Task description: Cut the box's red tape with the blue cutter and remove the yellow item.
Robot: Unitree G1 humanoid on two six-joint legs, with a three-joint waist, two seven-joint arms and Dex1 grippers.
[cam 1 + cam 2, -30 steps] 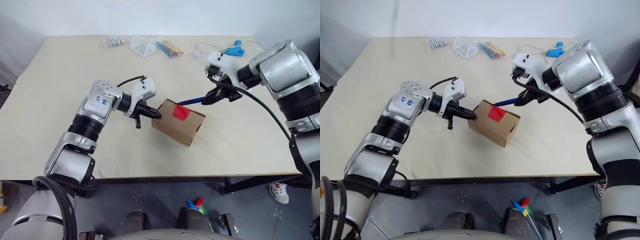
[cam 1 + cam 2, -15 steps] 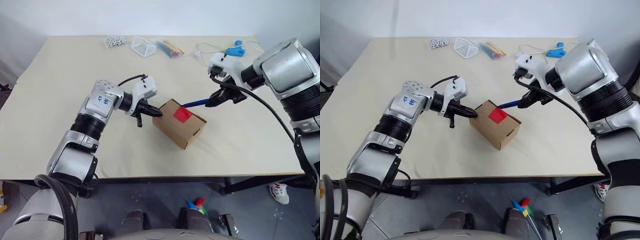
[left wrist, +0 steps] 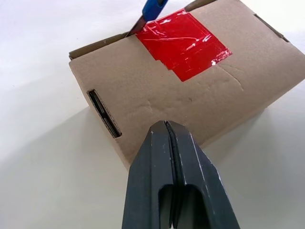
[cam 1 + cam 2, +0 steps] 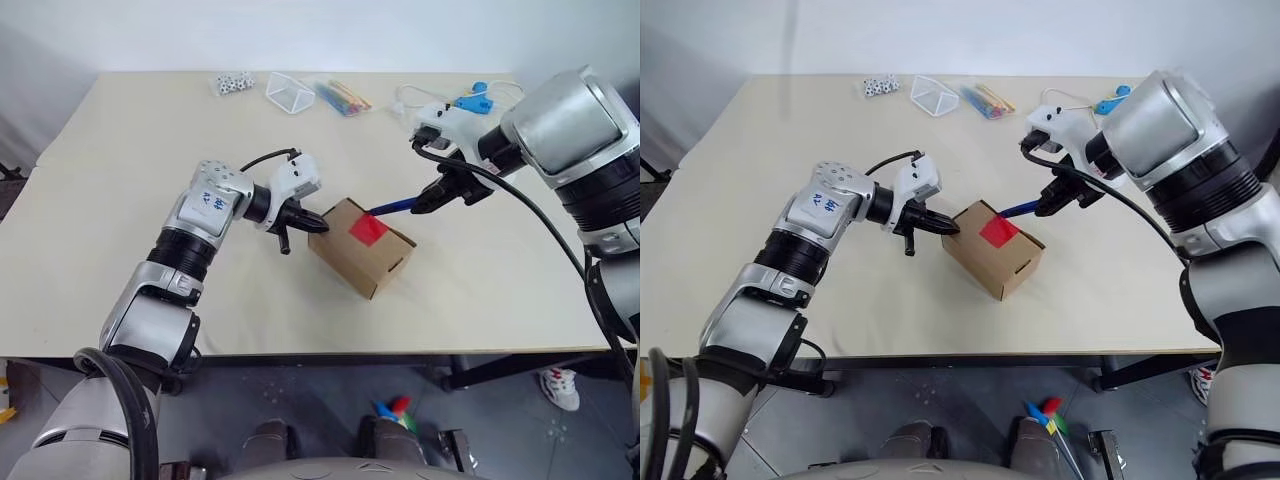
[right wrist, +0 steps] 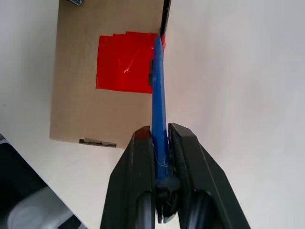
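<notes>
While the closed left claw [image 4: 312, 225] touches the box [image 4: 362, 248], the right claw [image 4: 425, 201] angles the gripped blue cutter [image 4: 392, 208] down.

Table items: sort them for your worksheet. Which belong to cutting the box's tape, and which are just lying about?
Part of the job:
- box
- red tape
- blue cutter, held in the right gripper
- left gripper, shut, against the box

Lying about:
- dice
- clear triangular container
- bundle of coloured sticks
- light-blue gadget with white cable

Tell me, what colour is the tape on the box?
The tape is bright red, clearest in the left wrist view.
</notes>
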